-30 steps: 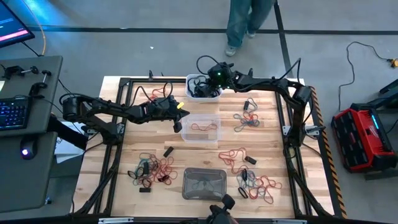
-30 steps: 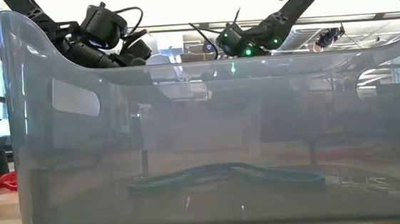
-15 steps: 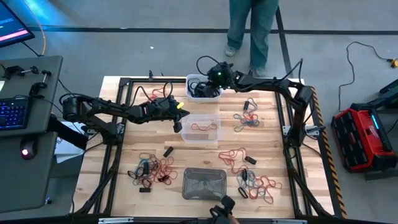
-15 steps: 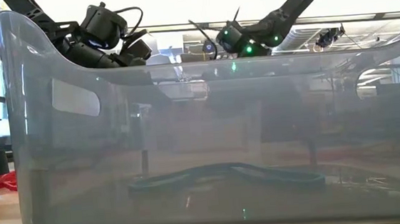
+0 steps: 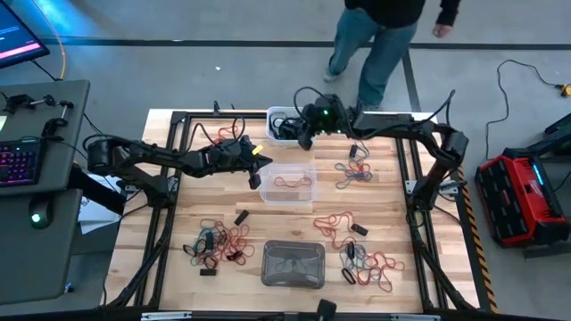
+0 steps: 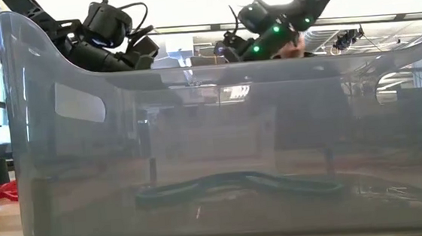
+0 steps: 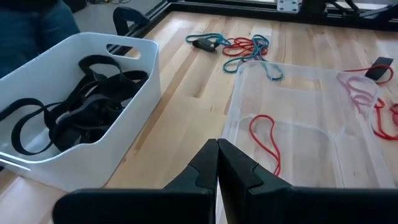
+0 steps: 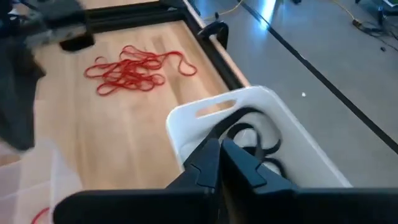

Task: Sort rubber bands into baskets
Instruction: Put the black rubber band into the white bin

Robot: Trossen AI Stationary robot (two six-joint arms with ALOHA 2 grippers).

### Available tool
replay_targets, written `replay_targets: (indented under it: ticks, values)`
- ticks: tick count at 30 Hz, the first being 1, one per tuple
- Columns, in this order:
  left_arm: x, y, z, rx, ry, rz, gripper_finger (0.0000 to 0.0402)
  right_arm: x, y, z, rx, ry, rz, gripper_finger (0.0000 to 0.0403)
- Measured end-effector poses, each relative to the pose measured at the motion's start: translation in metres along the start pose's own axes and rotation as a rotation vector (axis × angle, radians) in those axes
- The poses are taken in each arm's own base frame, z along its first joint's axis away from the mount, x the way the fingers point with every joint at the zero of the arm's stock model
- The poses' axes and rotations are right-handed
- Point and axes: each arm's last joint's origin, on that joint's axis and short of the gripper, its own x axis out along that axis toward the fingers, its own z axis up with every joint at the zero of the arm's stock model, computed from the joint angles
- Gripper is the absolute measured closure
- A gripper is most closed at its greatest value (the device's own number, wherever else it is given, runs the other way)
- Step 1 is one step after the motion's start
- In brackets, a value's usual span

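Wooden table (image 5: 178,223), scattered rubber bands (image 5: 220,243)

Person in jeans (image 5: 379,40) walks past my table's (image 5: 156,241) far edge; red-black case (image 5: 517,196) on floor; keyboard (image 5: 18,165) on desk.

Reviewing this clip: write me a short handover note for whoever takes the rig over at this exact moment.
Left gripper: shut, empty, between white basket and clear basket.
Right gripper: shut, empty, at the white basket's rim.
Done: black bands in white basket, one red band in clear basket, a teal band in grey basket.
Left: mixed piles of loose bands on the table.
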Motion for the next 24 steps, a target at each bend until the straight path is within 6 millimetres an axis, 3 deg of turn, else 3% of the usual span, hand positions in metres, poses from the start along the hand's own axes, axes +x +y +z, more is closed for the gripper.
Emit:
replay_targets:
  ticks: [4, 12, 19, 24]
  values:
    - [-0.007, -0.004, 0.006, 0.006, -0.015, -0.016, 0.0401, -0.012, 0.017, -0.018, -0.009, -0.032, 0.001, 0.0402]
    - [-0.031, -0.021, 0.022, -0.033, -0.060, -0.085, 0.0402, -0.052, 0.056, -0.034, -0.060, -0.068, -0.068, 0.0402]
    - [-0.054, -0.046, 0.016, -0.095, 0.065, -0.130, 0.0401, -0.082, 0.083, -0.045, -0.051, -0.134, -0.059, 0.0403]
    - [-0.064, -0.061, 0.004, -0.161, 0.199, -0.152, 0.0386, -0.091, 0.090, -0.048, -0.066, -0.146, -0.059, 0.0403]
